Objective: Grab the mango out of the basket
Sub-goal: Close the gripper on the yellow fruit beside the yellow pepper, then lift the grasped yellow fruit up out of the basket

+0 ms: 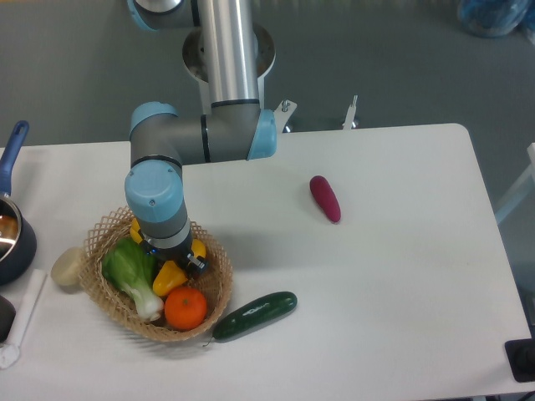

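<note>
No brand, label or writing can be read on anything here. The two-finger gripper (171,255) is down inside the round tan wicker basket (107,225), and its own wrist hides its jaws, so whether it is released or clenched cannot be told. The smooth yellow mango (198,248) shows only as slivers poking out right beside it, while a lumpy yellow bell pepper (169,277), a round orange (185,308) and a leafy green bok choy (131,271) lie just in front.
</note>
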### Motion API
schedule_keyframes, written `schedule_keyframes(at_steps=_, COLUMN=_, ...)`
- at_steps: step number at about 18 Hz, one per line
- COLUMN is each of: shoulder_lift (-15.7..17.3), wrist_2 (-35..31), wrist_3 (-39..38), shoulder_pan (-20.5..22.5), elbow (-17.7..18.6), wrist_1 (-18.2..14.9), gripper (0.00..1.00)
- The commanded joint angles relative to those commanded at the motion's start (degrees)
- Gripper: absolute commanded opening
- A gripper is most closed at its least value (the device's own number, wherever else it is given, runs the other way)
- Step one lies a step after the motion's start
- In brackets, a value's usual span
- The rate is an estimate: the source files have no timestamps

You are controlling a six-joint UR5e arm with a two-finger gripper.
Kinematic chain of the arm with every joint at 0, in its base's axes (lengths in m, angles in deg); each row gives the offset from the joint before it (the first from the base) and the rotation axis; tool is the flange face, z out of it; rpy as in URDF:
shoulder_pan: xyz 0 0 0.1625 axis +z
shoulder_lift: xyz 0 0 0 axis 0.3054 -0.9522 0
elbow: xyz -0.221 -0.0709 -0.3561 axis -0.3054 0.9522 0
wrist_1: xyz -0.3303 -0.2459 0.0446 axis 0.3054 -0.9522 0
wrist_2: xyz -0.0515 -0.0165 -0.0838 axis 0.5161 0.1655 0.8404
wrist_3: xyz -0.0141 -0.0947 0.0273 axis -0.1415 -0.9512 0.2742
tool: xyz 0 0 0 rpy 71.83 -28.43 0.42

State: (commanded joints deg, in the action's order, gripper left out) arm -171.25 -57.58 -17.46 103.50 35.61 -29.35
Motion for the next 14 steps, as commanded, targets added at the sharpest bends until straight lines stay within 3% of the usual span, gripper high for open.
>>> schedule_keyframes(at_steps=6, shoulder_lift=4.3, wrist_2=1.0, wrist_3=0.4, shoulder_pan=2.2, elbow=-1.9, wrist_1=-0.1, gripper=0.03)
schedule_keyframes(at_steps=14, shoulder_lift=11.2, wrist_2=7.2, wrist_3=0.6, shoulder_pan=8.7, elbow=-5.0, wrist_1=0.2, gripper=0.03)
